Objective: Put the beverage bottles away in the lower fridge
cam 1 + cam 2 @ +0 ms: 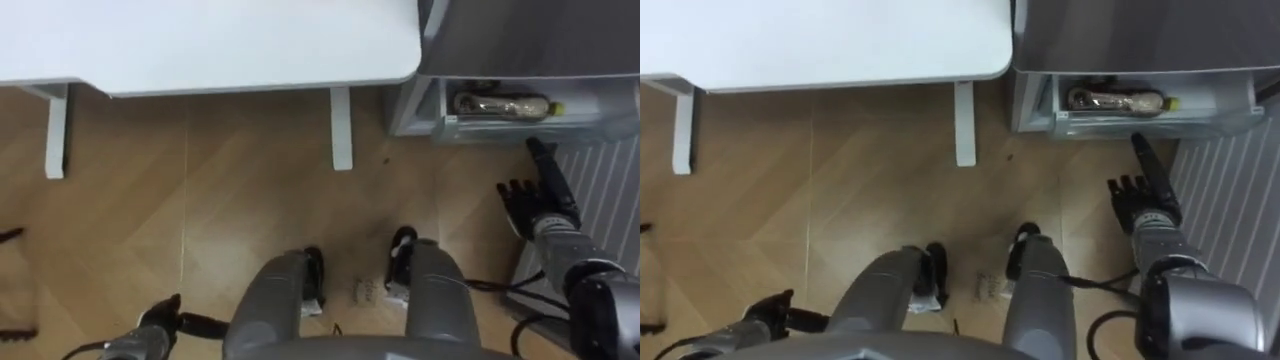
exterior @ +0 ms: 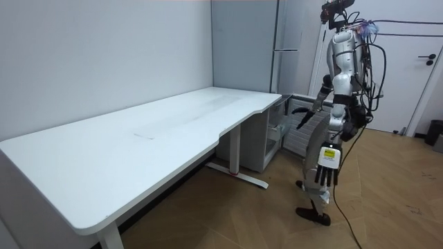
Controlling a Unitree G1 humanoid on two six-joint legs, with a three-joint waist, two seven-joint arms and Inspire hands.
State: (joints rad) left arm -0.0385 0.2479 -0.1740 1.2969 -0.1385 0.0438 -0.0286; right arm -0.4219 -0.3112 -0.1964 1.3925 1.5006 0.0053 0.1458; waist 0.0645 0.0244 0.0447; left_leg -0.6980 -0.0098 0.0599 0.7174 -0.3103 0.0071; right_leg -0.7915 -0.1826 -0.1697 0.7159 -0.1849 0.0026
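A drink bottle [image 1: 505,104] with a yellow-green cap lies on its side in the open lower fridge compartment [image 1: 600,125], at the top right of the eye views. My right hand [image 1: 540,200] hovers just in front of that compartment, a little below the bottle and apart from it. It is open and holds nothing, with one finger stretched toward the compartment. In the room view this hand [image 2: 302,111] reaches toward the fridge [image 2: 243,41]. My left hand [image 1: 160,320] hangs open and empty at my side [image 2: 325,169].
I stand on the wooden floor facing the fridge and the near end of a long white table [image 1: 200,45], whose legs [image 1: 341,130] stand left of the fridge. The open fridge door with a ribbed inner face [image 1: 605,190] is at my right.
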